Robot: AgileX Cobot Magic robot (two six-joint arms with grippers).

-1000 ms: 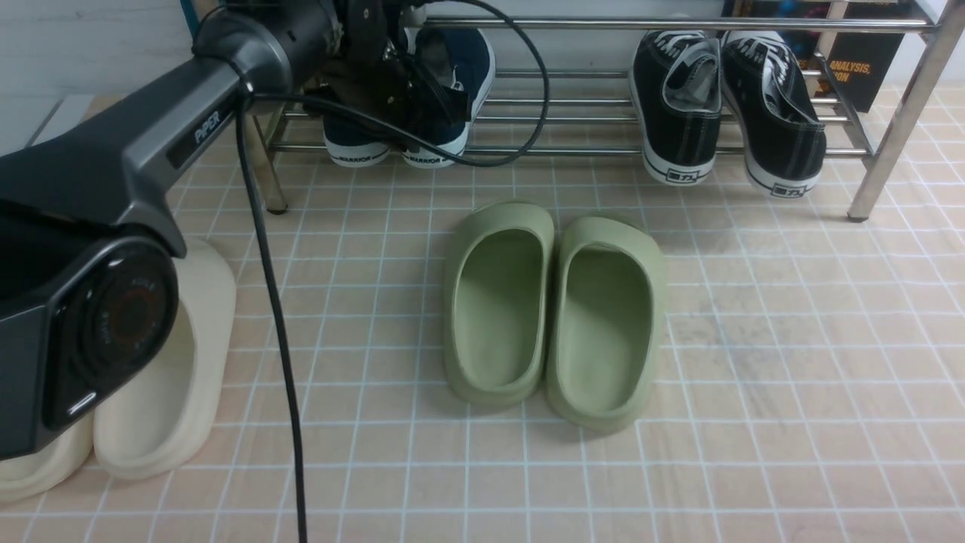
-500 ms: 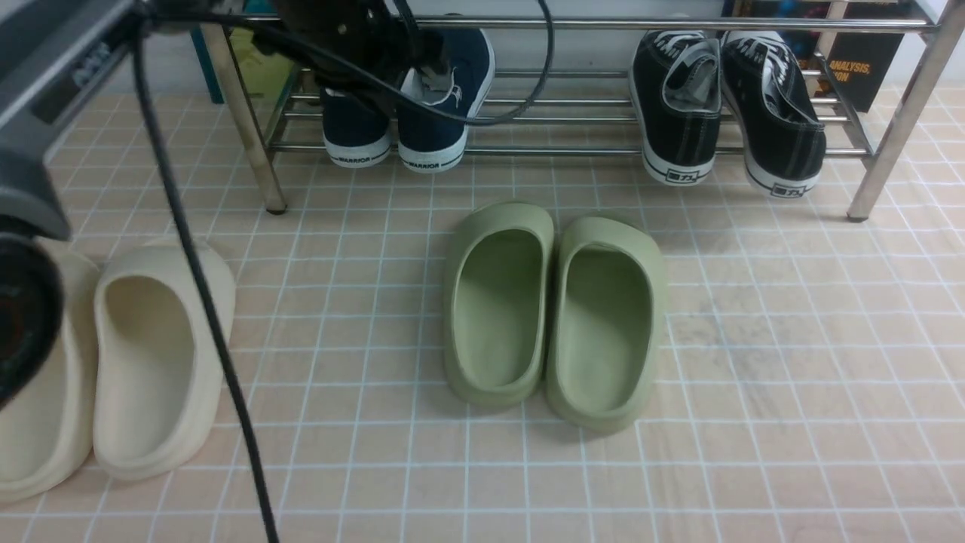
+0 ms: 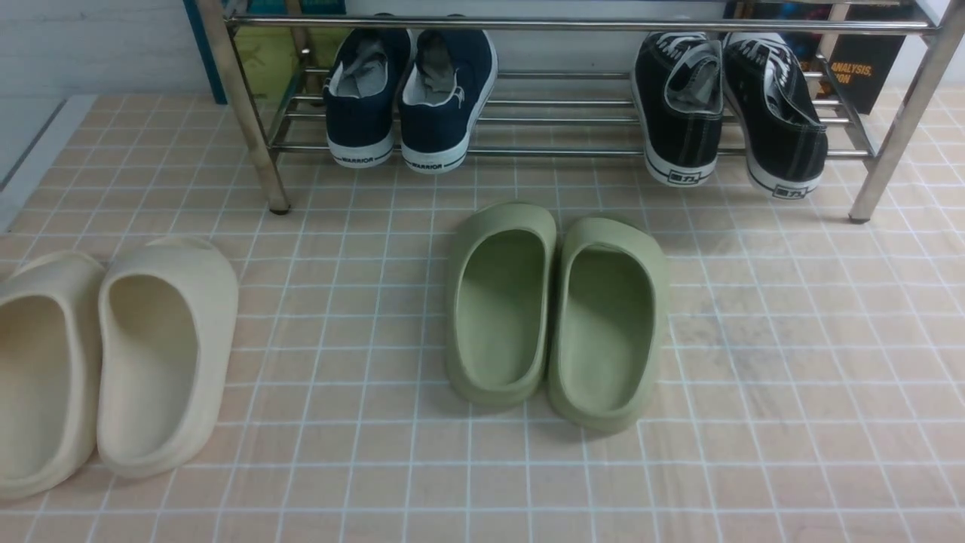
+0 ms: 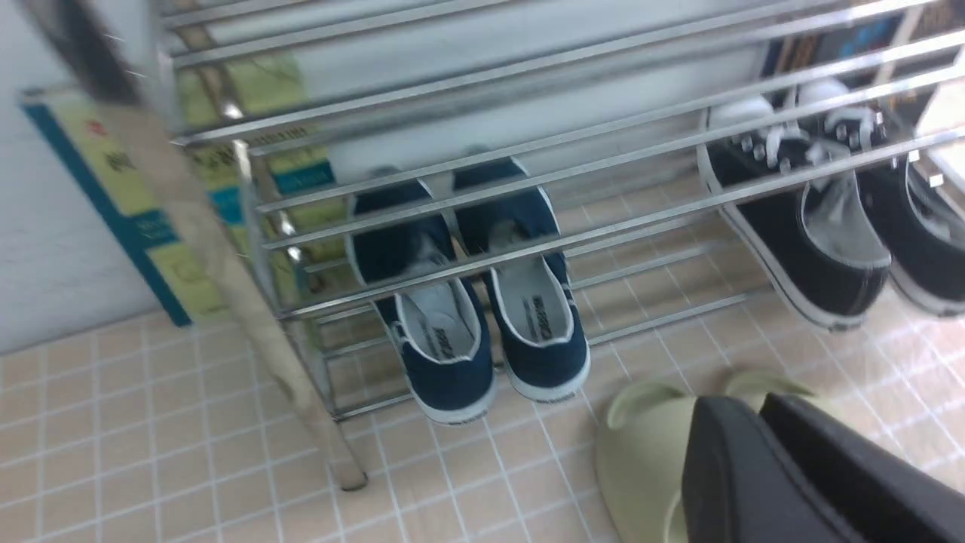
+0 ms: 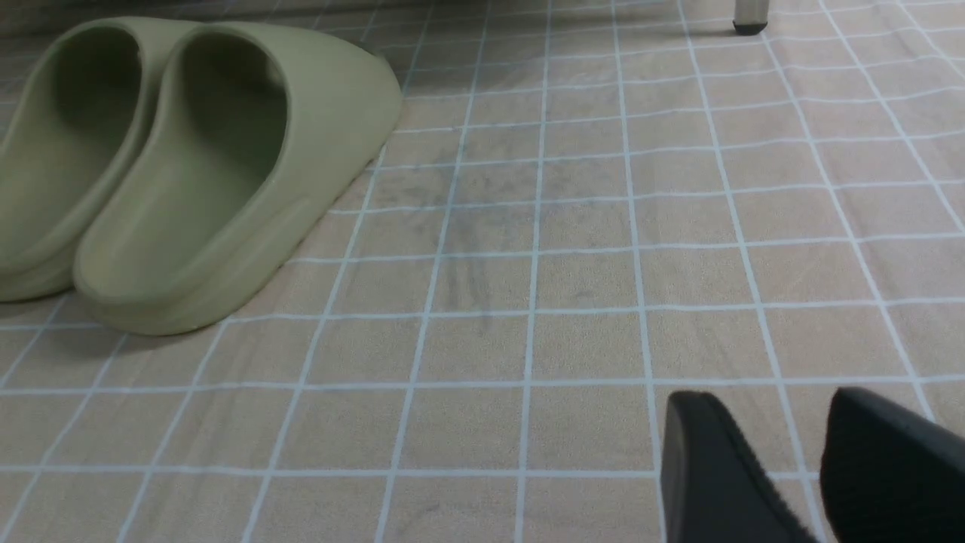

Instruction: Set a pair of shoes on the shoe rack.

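The navy sneakers point(image 3: 436, 98) are resting side by side on the shoe rack's point(image 3: 562, 152) lower bars; placing looks finished. The left fingers point(image 4: 742, 415) are sitting nearly together, holding nothing; the right fingers point(image 5: 776, 452) are standing apart, empty. Next probably calls for parking the arms.

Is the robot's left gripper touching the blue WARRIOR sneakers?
Apart. The left wrist view shows the left gripper over the green clogs, with bare tiled floor between its jaws and the navy WARRIOR sneakers.
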